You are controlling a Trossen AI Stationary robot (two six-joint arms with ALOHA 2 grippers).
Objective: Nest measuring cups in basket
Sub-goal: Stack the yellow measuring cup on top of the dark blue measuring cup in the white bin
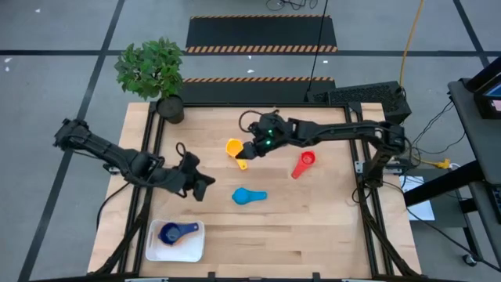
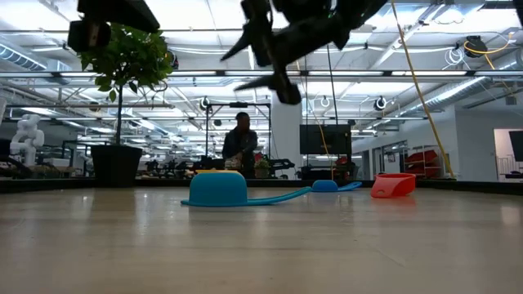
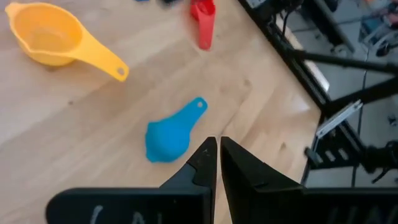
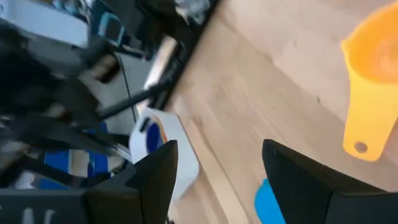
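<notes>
Overhead, the wooden counter (image 1: 313, 219) carries six measuring cups, a blue one hidden under the right arm and five in view: a yellow cup (image 1: 234, 148) just beside the right tool (image 1: 249, 153), whose fingers stand wide and hold nothing; a red cup (image 1: 304, 164) a little farther off to that arm's side; a light blue cup (image 1: 248, 196) near the left tool (image 1: 205, 186), apart from it on the bare wood; and a dark blue cup (image 1: 171, 233) lying with an orange one in the white basket (image 1: 196, 249) at the near left corner, well apart from both tools. One potted plant (image 1: 154, 74) stands at the far left corner. At counter level, the light blue cup (image 2: 219, 190) sits mouth down in front, a second blue cup (image 2: 327, 185) and the red cup (image 2: 393, 185) behind it, one tool (image 2: 274, 69) hanging above with its fingers spread; one person (image 2: 241, 145) shows in the room beyond. From the left wrist, that tool (image 3: 218, 149) is narrowed to a slit, empty, with the light blue cup (image 3: 171, 134) just ahead of its tips, the yellow cup (image 3: 53, 37) and red cup (image 3: 203, 22) farther on. From the right wrist, the wide tool (image 4: 221, 168) frames bare wood, the yellow cup (image 4: 373, 81) to one side, the basket (image 4: 180, 149) with the dark blue cup (image 4: 148, 138) beyond.
</notes>
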